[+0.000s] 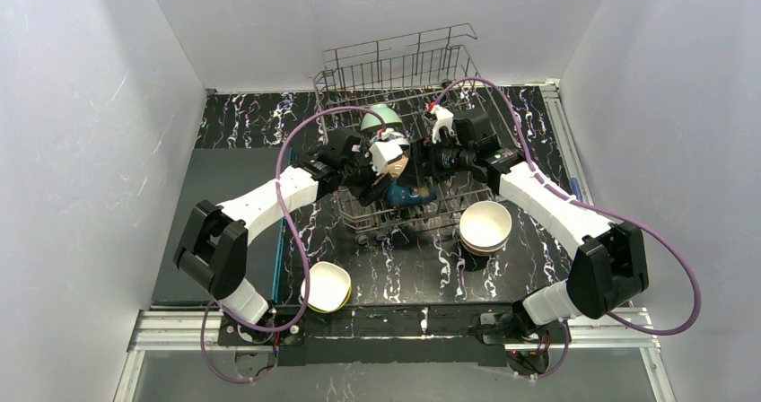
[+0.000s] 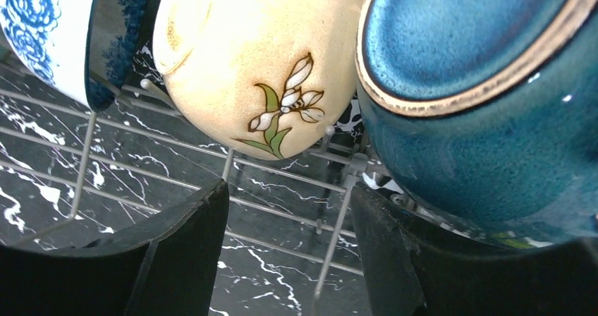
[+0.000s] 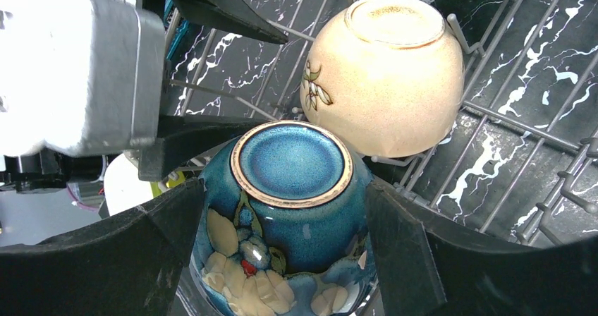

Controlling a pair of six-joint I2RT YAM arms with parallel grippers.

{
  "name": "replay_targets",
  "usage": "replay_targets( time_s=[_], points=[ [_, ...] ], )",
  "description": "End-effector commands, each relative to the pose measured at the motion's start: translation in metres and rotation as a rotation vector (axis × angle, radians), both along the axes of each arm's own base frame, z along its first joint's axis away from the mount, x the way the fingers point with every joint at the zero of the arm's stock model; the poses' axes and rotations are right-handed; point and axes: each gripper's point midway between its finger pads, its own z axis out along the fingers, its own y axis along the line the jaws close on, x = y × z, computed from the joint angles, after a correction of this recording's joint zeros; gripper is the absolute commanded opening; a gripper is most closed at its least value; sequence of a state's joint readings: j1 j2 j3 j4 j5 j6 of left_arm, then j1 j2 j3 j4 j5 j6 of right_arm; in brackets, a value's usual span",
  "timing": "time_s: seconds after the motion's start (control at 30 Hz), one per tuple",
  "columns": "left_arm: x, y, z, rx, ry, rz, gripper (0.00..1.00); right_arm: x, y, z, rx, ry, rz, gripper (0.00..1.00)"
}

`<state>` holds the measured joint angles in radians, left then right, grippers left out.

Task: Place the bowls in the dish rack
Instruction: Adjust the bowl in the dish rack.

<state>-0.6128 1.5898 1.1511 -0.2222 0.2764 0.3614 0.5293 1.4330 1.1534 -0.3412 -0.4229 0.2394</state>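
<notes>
The grey wire dish rack [image 1: 395,70] stands mid-table. A teal-blue bowl [image 3: 289,189] with cream flowers sits upside down in it, and my right gripper [image 3: 285,217] is shut on it, one finger against each side. Beside it a tan bowl [image 3: 384,76] with a flower sprig leans on the tines. My left gripper [image 2: 290,210] is open and empty over the rack floor, a tine between its jaws. It has the tan bowl [image 2: 261,62] ahead, the teal bowl [image 2: 486,97] on its right and a blue-patterned white bowl [image 2: 49,34] on its left. A mint bowl [image 1: 381,115] stands further back.
A stack of white bowls [image 1: 485,225] sits on the black marbled table [image 1: 242,124] right of the rack. A white bowl over a yellow-green one [image 1: 326,285] sits near the left arm's base. Both arms meet over the rack. White walls enclose the table.
</notes>
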Motion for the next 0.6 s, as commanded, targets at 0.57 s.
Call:
replay_targets(
  time_s=[0.57],
  points=[
    [0.058,-0.030,0.013,-0.058,-0.243,-0.032,0.63,-0.056,-0.021,-0.052,-0.098,0.263,0.080,0.87]
  ],
)
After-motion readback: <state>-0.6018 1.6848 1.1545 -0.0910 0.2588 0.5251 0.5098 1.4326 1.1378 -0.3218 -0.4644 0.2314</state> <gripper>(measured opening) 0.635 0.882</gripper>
